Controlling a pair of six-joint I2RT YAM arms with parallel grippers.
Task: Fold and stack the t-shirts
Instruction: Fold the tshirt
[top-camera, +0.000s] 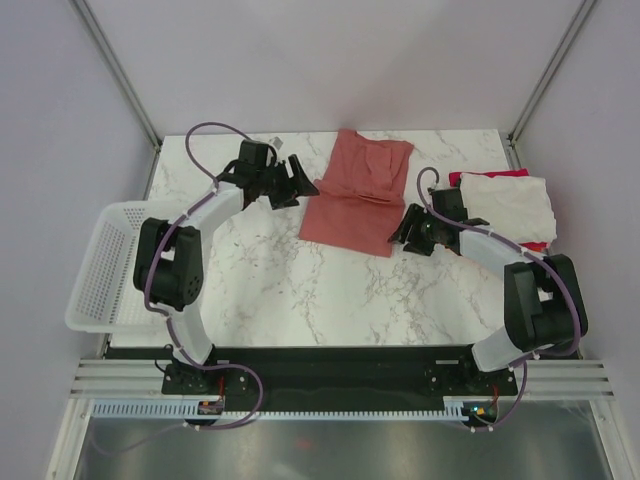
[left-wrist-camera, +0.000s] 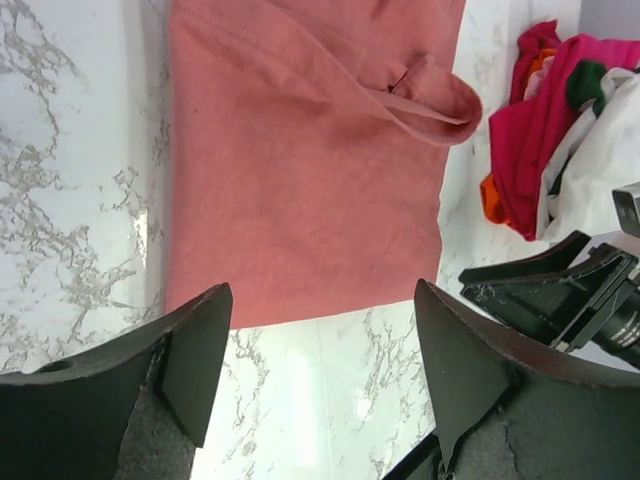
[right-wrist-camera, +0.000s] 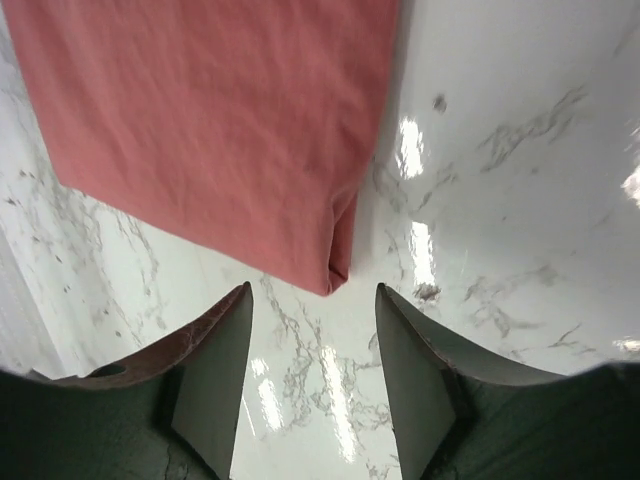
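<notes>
Apparently soft salmon-red t-shirt (top-camera: 355, 195), folded roughly rectangular

White marble table (top-camera: 270, 290): salmon-red t-shirt (top-camera: 355, 195) folded flat, centre rear; right rear, well apart, heap with cream-white t-shirt (top-camera: 510, 205) atop magenta t-shirt (top-camera: 490, 176); white mesh basket (top-camera: 100, 270) at left edge

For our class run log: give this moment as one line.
salmon-red shirt: partly folded | left gripper: open, empty, at its edge | right gripper: open, empty, at its corner | other shirts: piled right
</notes>
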